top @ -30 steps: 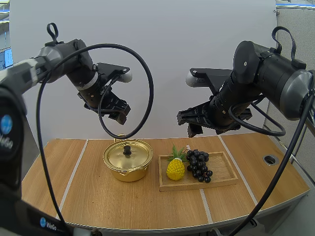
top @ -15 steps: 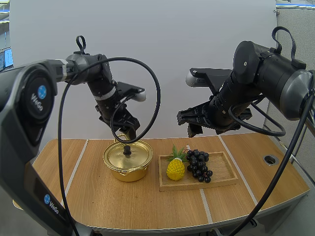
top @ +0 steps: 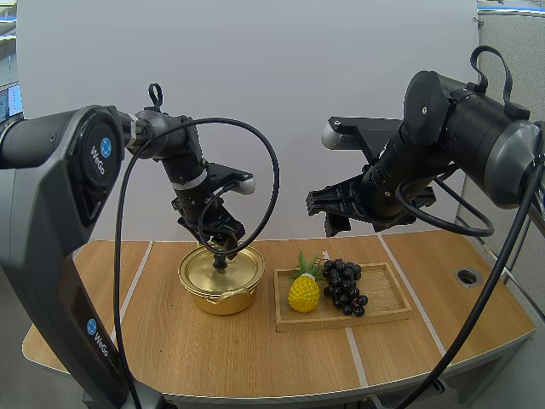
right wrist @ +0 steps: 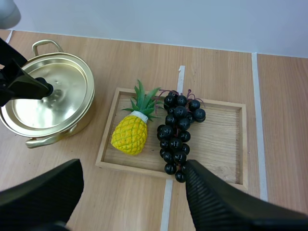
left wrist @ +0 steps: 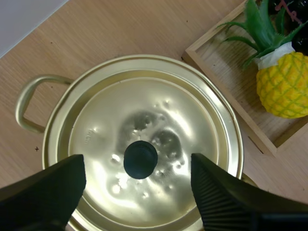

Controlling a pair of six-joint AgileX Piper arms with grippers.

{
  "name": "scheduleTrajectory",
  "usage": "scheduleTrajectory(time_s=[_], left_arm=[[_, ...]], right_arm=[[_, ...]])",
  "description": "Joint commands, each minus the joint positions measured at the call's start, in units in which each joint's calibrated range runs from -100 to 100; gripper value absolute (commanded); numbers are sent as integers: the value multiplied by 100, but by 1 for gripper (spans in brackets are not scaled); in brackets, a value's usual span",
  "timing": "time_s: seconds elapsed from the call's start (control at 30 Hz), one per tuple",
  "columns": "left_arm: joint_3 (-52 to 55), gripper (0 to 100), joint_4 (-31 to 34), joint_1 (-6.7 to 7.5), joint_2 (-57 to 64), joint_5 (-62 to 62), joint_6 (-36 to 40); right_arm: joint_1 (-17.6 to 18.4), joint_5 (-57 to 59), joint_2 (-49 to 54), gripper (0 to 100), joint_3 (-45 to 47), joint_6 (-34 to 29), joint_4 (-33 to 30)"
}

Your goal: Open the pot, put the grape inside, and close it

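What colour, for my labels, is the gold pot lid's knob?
Black round knob; clearest in left wrist view.

light: bright, even | glare: pot lid (left wrist: pixel 144 122) | shadows: soft

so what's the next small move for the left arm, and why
Probably lower the left gripper slightly and close on the knob: its open fingers flank the black knob, and the lid still covers the pot.
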State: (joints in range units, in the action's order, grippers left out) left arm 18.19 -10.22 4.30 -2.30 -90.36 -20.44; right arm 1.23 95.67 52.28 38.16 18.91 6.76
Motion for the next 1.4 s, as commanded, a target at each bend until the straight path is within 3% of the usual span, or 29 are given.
scheduleTrajectory(time_s=[0.0, 1.1, 1.23, 1.3, 1.37], left_arm=[[-64, 100, -10, 19, -285, 228, -19], [-67, 99, -61, 19, -660, 298, -19], [-67, 28, -84, 19, -660, 236, -19], [-67, 3, -113, 19, -660, 222, -19], [-67, 0, -125, 19, -660, 202, -19]], right_arm=[[10, -129, 46, 100, -43, 7, 23], [10, -129, 46, 100, -43, 7, 23], [10, -129, 46, 100, -43, 7, 23], [10, -129, 46, 100, -43, 7, 23], [10, -129, 46, 100, -43, 7, 23]])
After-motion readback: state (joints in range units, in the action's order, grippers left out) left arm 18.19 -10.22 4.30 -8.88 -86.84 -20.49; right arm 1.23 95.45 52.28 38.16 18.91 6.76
